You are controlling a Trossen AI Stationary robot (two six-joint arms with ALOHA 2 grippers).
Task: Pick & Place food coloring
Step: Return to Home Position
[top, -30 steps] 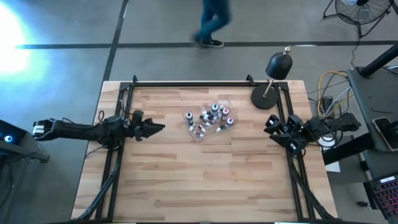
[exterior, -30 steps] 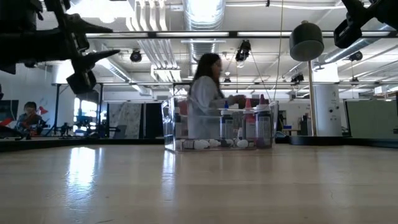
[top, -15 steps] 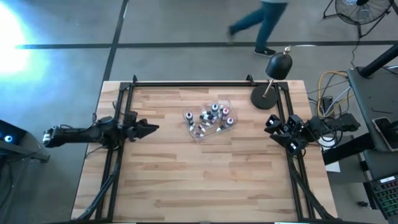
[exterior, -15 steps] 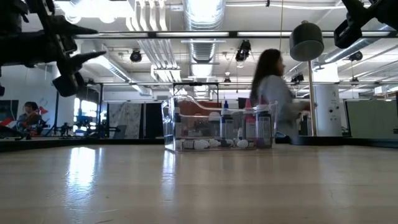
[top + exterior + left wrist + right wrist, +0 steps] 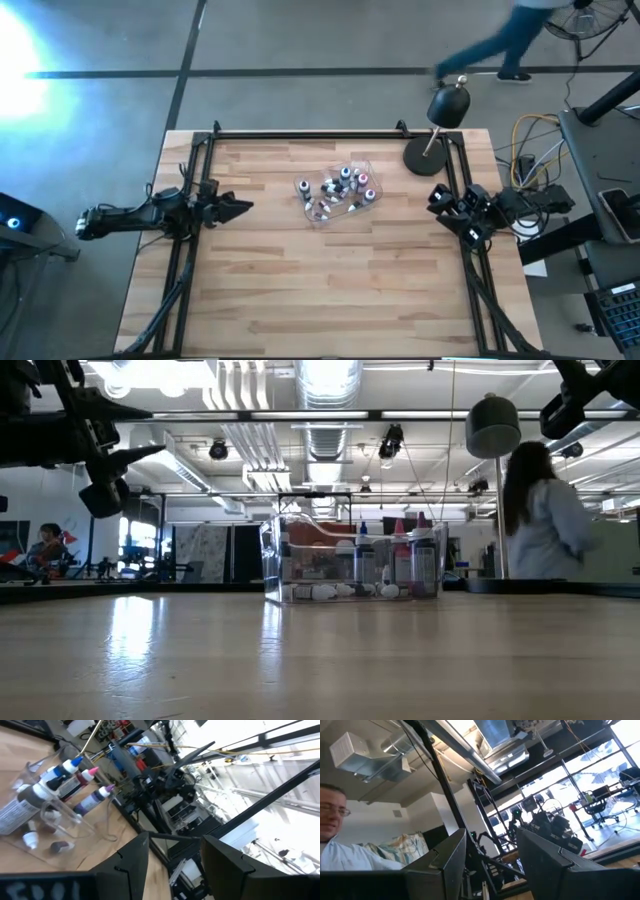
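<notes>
Item: food coloring bottles (image 5: 332,186), about a dozen, all lying or standing inside the clear tub (image 5: 362,166); none showed loose on the desk (image 5: 330,290). Nearest, the front half of the desk carried nothing. At mid-depth, at 9 o'clock, the left hand (image 5: 238,207) hung raised over the desk edge, tips pointing toward 3 o'clock, its fingers (image 5: 131,865) well parted and holding nothing. At 3 o'clock the right hand (image 5: 437,201) sat folded over its frame, well apart from the tub, fingers (image 5: 442,865) likewise parted and empty. Just beyond the centre, toward 12 o'clock, stood the tub: the taller bottles upright across its width, the smaller ones on their sides on its floor. Handling, as judged: bottles very light, stiff but slightly squeezable plastic, smooth and round, so apt to roll or slip. The best hold would be across the body below the cap, with a narrow grip. The tub itself looked light and likely to slide if nudged. Obstructions: the tub walls and the crowding of neighbouring bottles would hinder any reach inside. The desk lamp (image 5: 447,106) at 1 o'clock stood near the tub's far side, on the right arm's path. Farther off, on the floor past 12 o'clock, a person (image 5: 500,45) walked by, and a fan (image 5: 578,14) stood toward 2 o'clock.
</notes>
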